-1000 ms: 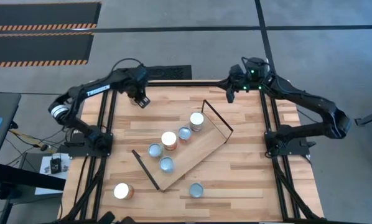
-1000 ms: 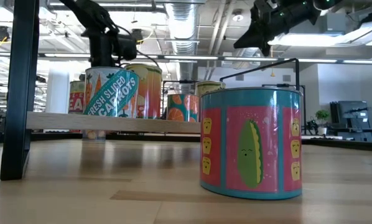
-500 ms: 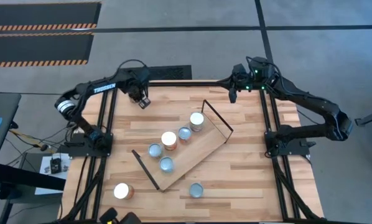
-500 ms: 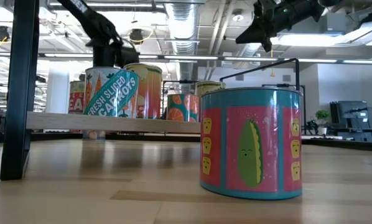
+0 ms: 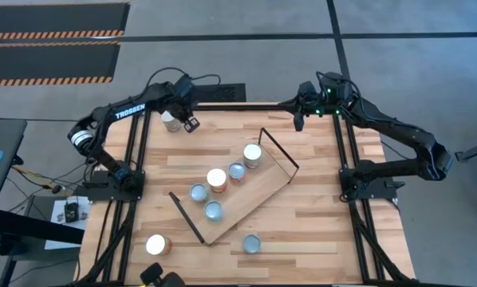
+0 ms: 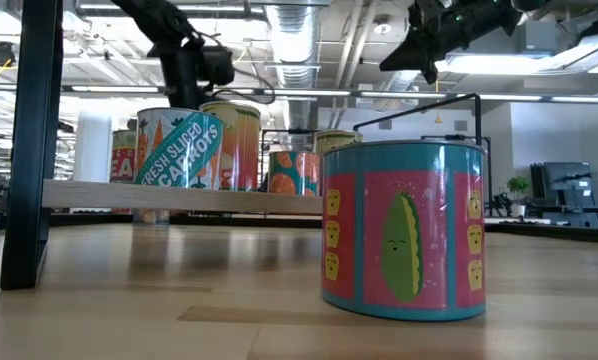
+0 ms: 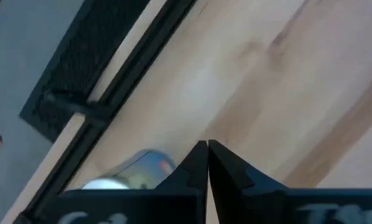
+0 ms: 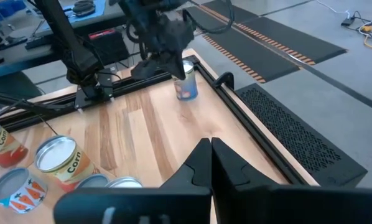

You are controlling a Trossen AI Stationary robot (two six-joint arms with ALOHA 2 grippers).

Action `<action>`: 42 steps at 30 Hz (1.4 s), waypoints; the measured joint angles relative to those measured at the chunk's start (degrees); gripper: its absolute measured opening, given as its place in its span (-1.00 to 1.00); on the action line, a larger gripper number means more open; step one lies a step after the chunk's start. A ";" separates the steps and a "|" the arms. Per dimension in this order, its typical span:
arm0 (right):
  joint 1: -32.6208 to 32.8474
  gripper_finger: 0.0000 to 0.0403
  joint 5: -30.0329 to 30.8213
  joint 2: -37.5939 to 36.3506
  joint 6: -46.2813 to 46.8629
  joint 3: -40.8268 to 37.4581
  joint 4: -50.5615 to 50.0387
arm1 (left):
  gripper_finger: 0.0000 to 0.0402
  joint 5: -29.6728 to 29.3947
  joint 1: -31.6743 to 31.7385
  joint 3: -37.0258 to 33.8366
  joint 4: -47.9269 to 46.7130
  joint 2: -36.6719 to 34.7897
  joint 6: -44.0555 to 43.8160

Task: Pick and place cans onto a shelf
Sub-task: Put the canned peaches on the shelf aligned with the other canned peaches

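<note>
The shelf (image 5: 240,195) lies slantwise on the tabletop, and several cans stand on it in a row, among them a white-topped one (image 5: 253,155) and the carrot can (image 6: 179,150). Two cans stand on the table near the front: one at the left (image 5: 157,245) and a teal and pink one (image 5: 250,243). Another can (image 5: 170,121) stands upright at the table's far left corner. My left gripper (image 5: 189,124) is shut right beside it, with nothing between the fingers (image 7: 198,163). My right gripper (image 5: 297,122) hovers shut and empty over the far edge. My left gripper is shut next to the corner can (image 7: 139,169), on the can's right side and coming down at a slant. Its own finger hides the gap, so I cannot tell whether the finger's outer side touches the can.
Black frame rails (image 5: 222,107) run along the table's far edge and both sides. A floor vent (image 8: 298,134) lies beyond the far edge. Bare wood lies between the corner can and the shelf's wire bracket (image 5: 278,150). A black post (image 6: 29,140) stands near the low camera.
My left gripper has shut and shifted a little toward the table's right. The corner can, hidden under the gripper before, now shows standing beside it. My right gripper has hardly moved.
</note>
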 joint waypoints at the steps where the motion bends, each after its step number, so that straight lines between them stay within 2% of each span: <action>1: 0.00 -0.94 0.00 0.00 -0.04 0.00 0.02 | -1.00 0.58 -0.47 0.59 -0.12 0.02 -0.01; 4: 0.00 -0.94 -0.02 0.00 -0.13 0.00 0.00 | -1.00 0.68 -1.96 2.69 -0.72 0.06 -0.70; 10: 0.04 -0.94 0.00 0.00 0.00 0.00 0.00 | -0.95 -4.28 -1.59 4.66 -5.44 0.04 -5.81; 17: 0.04 -0.94 0.00 0.00 0.02 0.00 0.00 | -0.57 -4.86 0.35 1.14 -6.82 0.31 -6.50; 20: 0.04 -0.94 -0.02 0.00 0.03 0.00 0.00 | -0.40 -7.32 0.57 -0.53 -4.91 0.31 -6.99; 25: 0.04 -0.94 -0.02 0.00 0.05 0.02 0.00 | -0.24 -8.39 0.88 -3.43 -3.53 0.51 -7.33; 32: 0.04 -0.94 -0.02 0.02 0.07 0.02 0.00 | -0.22 -14.37 0.88 -4.26 -3.55 0.57 -10.78; 42: 0.04 -0.94 -0.02 0.02 0.09 0.02 0.02 | -0.28 -13.85 1.22 -4.26 -4.49 0.55 -11.32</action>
